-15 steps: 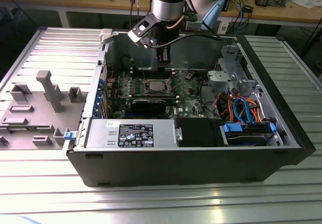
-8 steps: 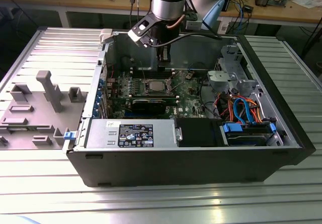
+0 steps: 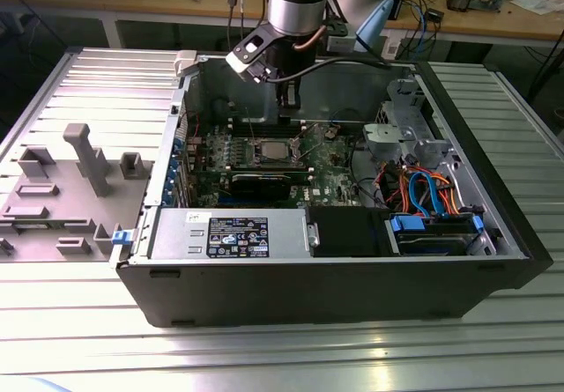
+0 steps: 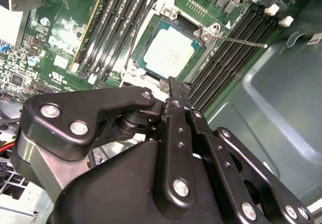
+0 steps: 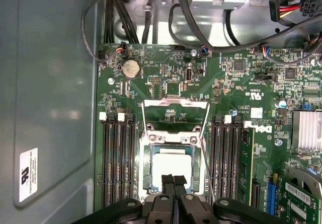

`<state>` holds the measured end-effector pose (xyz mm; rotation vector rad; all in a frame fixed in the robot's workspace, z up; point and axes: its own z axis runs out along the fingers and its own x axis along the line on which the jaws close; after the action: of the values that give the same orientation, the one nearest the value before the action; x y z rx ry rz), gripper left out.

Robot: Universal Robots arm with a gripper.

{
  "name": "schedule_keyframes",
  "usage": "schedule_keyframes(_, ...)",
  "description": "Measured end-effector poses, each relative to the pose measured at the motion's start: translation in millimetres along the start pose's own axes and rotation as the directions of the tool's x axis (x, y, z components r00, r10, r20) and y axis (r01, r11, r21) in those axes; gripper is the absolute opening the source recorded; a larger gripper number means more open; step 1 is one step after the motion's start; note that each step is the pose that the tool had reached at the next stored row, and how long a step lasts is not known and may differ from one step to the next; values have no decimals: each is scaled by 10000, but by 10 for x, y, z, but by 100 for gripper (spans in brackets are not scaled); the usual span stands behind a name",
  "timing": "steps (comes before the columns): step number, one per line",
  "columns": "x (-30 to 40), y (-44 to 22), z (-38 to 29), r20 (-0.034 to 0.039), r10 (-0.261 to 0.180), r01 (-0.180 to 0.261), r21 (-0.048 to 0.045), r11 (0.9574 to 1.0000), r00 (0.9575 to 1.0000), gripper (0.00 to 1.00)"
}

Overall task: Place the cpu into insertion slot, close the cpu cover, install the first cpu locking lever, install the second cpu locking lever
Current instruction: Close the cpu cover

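Observation:
The cpu [image 5: 171,165] lies flat in the insertion slot [image 5: 149,164] on the green motherboard, its silver top also showing in the second wrist view [image 4: 170,53]. The cpu cover [image 5: 175,103] stands open beyond the chip, with board visible through its window. A thin locking lever [image 4: 242,40] sticks out unlatched from one socket corner, and another wire lever [image 5: 205,153] runs along the socket's side. My gripper [image 5: 174,181] is shut with nothing in it, its fingertips [image 4: 173,90] just over the chip's near edge. In the exterior view the gripper [image 3: 288,101] hangs inside the case above the socket [image 3: 269,152].
Long black memory slots [image 5: 118,158] flank the socket on both sides. Black cables [image 5: 151,12] cross the board's far end. The case holds a power supply [image 3: 231,233], a black expansion card [image 3: 260,181] and a drive bay with blue and orange cables [image 3: 432,200]. A grey fixture tray [image 3: 62,189] lies on the exterior view's left.

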<state>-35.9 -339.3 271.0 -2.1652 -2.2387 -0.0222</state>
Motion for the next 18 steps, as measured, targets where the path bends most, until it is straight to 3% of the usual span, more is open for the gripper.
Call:
schedule_keyframes(10,-3,101,-1,0,0,0,0,10000,10000,11)
schedule_keyframes(18,-2,133,-1,1,-5,5,-8,10000,10000,11)
